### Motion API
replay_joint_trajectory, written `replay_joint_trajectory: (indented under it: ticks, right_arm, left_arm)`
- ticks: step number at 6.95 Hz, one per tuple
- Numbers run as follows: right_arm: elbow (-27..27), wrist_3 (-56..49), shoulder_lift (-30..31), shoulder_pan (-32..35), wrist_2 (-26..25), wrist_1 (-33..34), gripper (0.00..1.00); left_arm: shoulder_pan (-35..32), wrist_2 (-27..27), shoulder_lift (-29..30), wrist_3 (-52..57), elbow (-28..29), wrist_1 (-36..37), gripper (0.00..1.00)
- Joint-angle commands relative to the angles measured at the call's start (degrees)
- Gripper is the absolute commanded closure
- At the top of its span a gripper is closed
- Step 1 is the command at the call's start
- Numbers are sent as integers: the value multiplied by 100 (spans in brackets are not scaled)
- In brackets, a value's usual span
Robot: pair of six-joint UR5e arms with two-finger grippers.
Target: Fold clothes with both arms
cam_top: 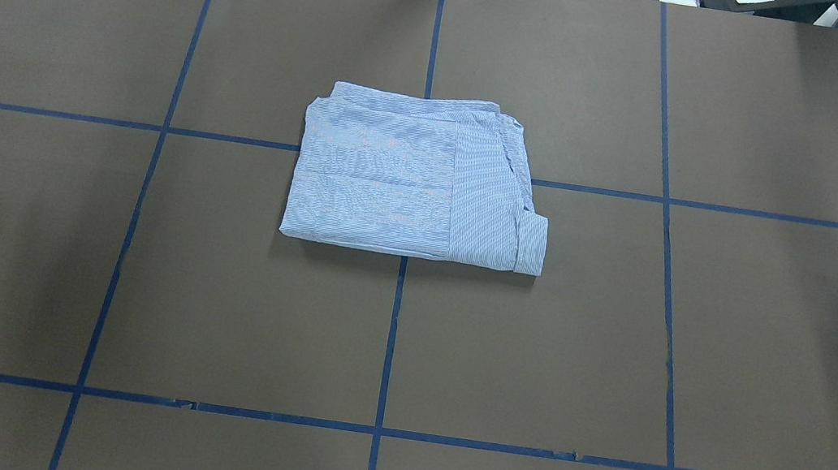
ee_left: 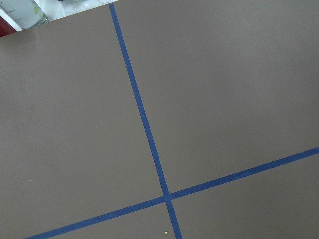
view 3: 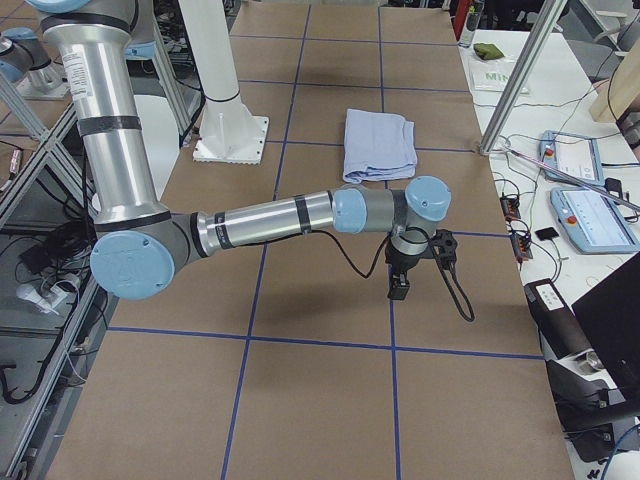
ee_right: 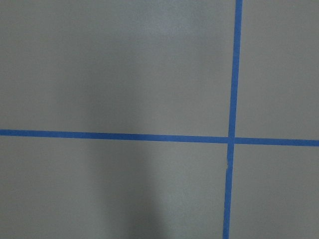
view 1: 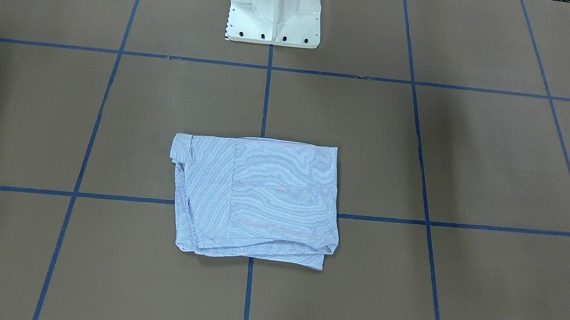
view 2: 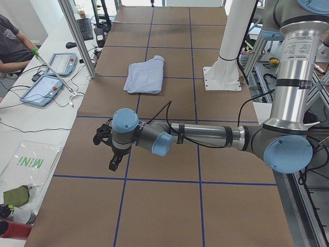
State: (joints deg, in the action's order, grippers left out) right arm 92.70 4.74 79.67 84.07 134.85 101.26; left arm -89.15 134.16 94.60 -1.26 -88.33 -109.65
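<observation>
Tape lines (cam_top: 155, 128) and brown table (cam_top: 15, 252) paper are all that fill the left of the overhead frame, with no arm in sight. At centre frame sits the pinstriped shirt (cam_top: 410, 184), folded into a compact rectangle right over a tape crossing, with a cuff (cam_top: 531, 243) turned up at its lower right corner. The right of the frame shows more paper and again no arm.

In the left side view, the left gripper (view 2: 114, 163) hangs over the table at lower left, well apart from the shirt (view 2: 144, 76) up at top centre. Nothing hangs from it, but this angle does not show how far its jaws stand apart. In the right side view, the shirt (view 3: 378, 145) lies at upper centre. The right gripper (view 3: 399, 290) hovers at centre right, also well clear of the cloth and carrying nothing, and its jaw gap cannot be read either. The right wrist camera sees only table and tape; the left also sees white and red objects in its top left corner.

The folding looks done, or nearly so, with both arms parked off the garment. In the front view, the bottom edge of the shirt (view 1: 259, 200) shows layers fanned slightly out of line. If another move comes, it probably calls for both grippers to travel in and square that edge without dragging the stack open.
</observation>
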Motion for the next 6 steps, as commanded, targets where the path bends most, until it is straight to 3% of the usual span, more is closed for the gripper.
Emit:
replay_joint_trajectory:
  ticks: [1,4,6]
  right_arm:
    - [-94,10,170,-5,-20,-149,0]
    - [-34,70,568,4,-46,-975,0]
    - [-59,62,585,4,24,-1012,0]
  left_arm:
    - [3,-12,93,-103,-18,259,0]
    - [3,-12,67,-94,-26,216,0]
    - [3,-21,85,-94,-140,207,0]
